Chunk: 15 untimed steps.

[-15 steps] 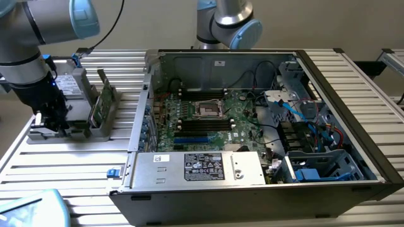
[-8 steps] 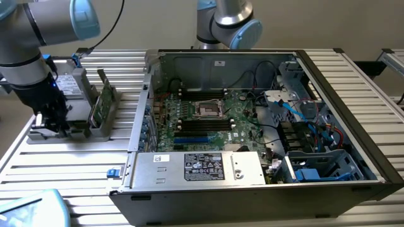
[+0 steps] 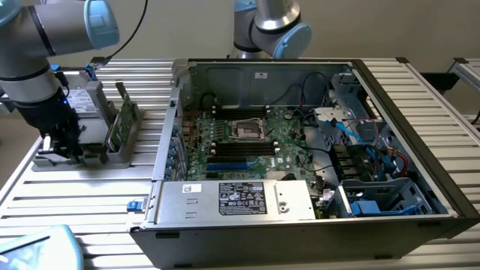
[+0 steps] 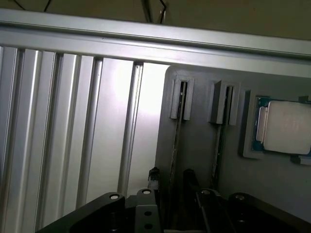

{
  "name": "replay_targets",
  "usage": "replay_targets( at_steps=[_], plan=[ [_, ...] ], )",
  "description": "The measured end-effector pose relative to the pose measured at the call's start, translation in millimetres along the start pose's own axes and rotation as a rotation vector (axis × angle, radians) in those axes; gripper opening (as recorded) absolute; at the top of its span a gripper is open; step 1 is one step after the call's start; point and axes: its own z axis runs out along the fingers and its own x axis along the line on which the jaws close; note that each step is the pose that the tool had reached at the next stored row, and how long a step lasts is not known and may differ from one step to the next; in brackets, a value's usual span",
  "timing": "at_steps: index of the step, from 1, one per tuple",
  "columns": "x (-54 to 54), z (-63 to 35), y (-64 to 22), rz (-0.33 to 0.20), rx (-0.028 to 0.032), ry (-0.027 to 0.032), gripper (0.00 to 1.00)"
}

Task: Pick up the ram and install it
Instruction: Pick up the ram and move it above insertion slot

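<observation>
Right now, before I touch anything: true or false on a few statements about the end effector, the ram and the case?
1. The computer case lies open with its motherboard exposed. True.
2. The end effector grips the ram. False: the end effector is open, and the ram stands in a slot of the gray holder.
3. A silver processor chip sits in that holder. True.
4. The end effector is inside the case. False: it is at the holder, on the exterior view's left of the case.
</observation>
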Motion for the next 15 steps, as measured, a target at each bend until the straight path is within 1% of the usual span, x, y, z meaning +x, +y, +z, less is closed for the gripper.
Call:
replay_targets(
  at_steps=[3,11,12,14,15],
  plan=[
    [-0.1,1.9,-0.1,0.002,0.0002,-0.0003,0.33],
    [-0.1,1.8,-0.1,0.003,-0.0002,-0.0003,0.33],
    [-0.1,1.8,-0.1,0.003,-0.0002,-0.0003,0.31],
    [-0.1,1.8,-0.1,0.003,-0.0001,-0.0003,0.18],
    [-0.1,1.8,-0.1,0.003,-0.0002,-0.0003,0.14]
  ],
)
